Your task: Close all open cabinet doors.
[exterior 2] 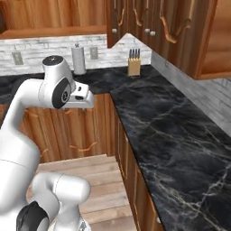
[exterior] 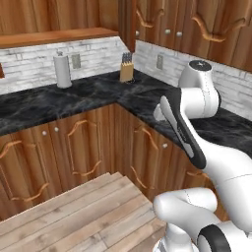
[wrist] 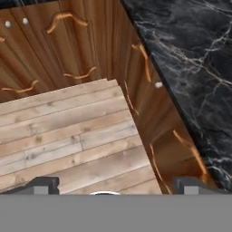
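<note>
Up front in the left base view, the white arm folds over a black marble L-shaped counter, with reddish-brown wood cabinet doors below it, arch-moulded and lying flush. A white paper-towel roll and a wooden knife block stand near the corner by the grey brick backsplash

From the right base view, upper cabinet doors hang over the counter's right run; one tall panel near the corner juts out edge-on toward the camera, apparently ajar

Looking down through the hand view, the gripper hovers above the pale plank floor, its two dark fingertips set wide apart, holding nothing. Lower doors line the corner, beside the counter edge
</note>
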Robot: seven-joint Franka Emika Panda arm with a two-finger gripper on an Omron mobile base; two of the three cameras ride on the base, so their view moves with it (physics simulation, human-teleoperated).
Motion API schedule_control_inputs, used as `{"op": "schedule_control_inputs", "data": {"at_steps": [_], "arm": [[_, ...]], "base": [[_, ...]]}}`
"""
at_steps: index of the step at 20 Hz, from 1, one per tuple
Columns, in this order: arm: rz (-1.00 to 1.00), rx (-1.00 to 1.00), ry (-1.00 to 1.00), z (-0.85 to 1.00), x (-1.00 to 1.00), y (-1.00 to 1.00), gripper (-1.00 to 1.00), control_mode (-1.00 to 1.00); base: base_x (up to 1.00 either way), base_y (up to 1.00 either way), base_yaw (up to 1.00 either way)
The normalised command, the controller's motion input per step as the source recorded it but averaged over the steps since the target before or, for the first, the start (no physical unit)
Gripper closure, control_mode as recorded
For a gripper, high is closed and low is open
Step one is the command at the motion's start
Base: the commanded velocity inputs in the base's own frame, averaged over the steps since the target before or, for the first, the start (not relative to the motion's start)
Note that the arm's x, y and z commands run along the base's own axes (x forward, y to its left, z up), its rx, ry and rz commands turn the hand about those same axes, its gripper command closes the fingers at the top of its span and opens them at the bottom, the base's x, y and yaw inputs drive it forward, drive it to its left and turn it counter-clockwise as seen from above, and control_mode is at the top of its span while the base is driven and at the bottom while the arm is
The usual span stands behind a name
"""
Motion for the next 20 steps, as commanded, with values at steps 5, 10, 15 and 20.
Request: {"op": "schedule_control_inputs", "data": {"at_steps": [5, 10, 15, 20], "arm": [[0.00, 0.00, 0.00, 0.00, 0.00, 0.00, -1.00, 1.00], [0.00, 0.00, 0.00, 0.00, 0.00, 0.00, -1.00, 1.00], [0.00, 0.00, 0.00, 0.00, 0.00, 0.00, -1.00, 1.00], [0.00, 0.00, 0.00, 0.00, 0.00, 0.00, -1.00, 1.00]], "base": [[0.81, 0.00, -0.01], [1.00, 0.10, -0.05], [1.00, 0.16, 0.01], [0.96, 0.05, 0.16]]}}
